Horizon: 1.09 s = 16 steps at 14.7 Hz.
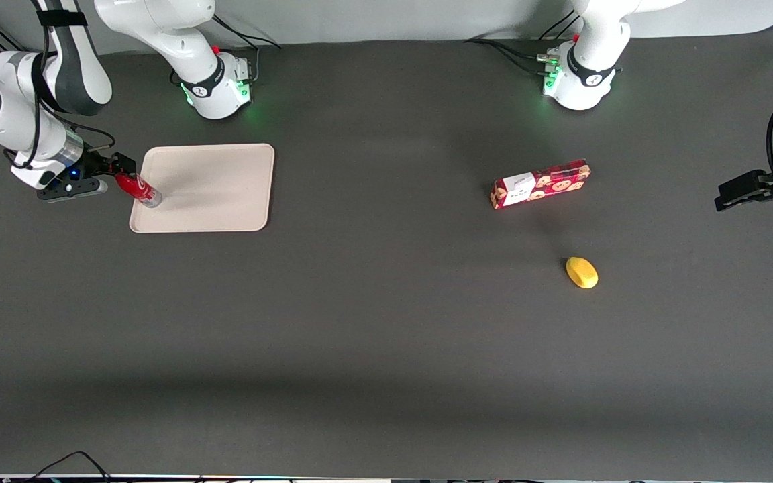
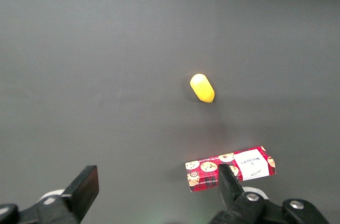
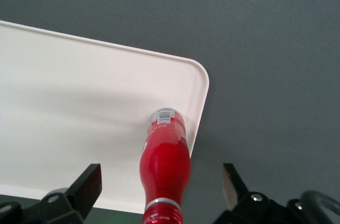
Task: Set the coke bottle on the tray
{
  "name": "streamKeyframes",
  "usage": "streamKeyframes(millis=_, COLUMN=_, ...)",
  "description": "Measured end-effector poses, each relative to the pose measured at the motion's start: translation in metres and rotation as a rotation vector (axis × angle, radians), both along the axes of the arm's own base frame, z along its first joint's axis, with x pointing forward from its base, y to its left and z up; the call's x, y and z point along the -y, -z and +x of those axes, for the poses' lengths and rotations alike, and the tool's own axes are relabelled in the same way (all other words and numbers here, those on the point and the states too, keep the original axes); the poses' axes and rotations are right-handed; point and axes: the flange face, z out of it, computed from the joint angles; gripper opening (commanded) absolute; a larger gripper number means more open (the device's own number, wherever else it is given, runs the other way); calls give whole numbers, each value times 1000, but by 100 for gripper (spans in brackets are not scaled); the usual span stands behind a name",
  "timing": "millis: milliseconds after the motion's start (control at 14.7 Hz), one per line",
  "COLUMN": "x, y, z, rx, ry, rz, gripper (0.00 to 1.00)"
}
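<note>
The coke bottle, slim and red with a silvery base, stands on the beige tray just inside the tray's edge toward the working arm's end of the table. My right gripper is above the bottle's cap end, open, with its fingers wide apart on either side of the bottle and not touching it. In the right wrist view the bottle rises from near a rounded corner of the tray toward the gripper, with clear gaps between it and both fingers.
A red cookie box lies toward the parked arm's end of the table, with a yellow lemon-like object nearer the front camera. Both show in the left wrist view: the box and the yellow object.
</note>
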Motion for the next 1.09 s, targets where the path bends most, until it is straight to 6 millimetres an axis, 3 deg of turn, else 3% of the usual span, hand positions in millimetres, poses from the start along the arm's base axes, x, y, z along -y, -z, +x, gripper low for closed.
streamKeyframes(millis=136, x=4, y=-19, z=11, rx=6, ry=24, rz=9, gripper=100)
streamKeyframes(millis=205, x=6, y=-37, z=22, rx=19, ry=37, rz=16, gripper=100)
streamKeyframes(millis=545, x=-24, y=-179, z=91, rx=127, ry=85, rz=80, gripper=100)
streamKeyframes(millis=682, x=-47, y=-226, z=120, rx=155, ry=128, rz=61, gripper=100)
streamKeyframes(millis=818, x=-81, y=-253, z=147, rx=170, ry=187, rz=35, gripper=100)
streamKeyframes(millis=955, x=-116, y=-268, z=168, rx=194, ry=203, rz=21, gripper=100)
streamKeyframes(millis=1091, x=-134, y=-279, z=179, rx=221, ry=223, rz=17, gripper=100)
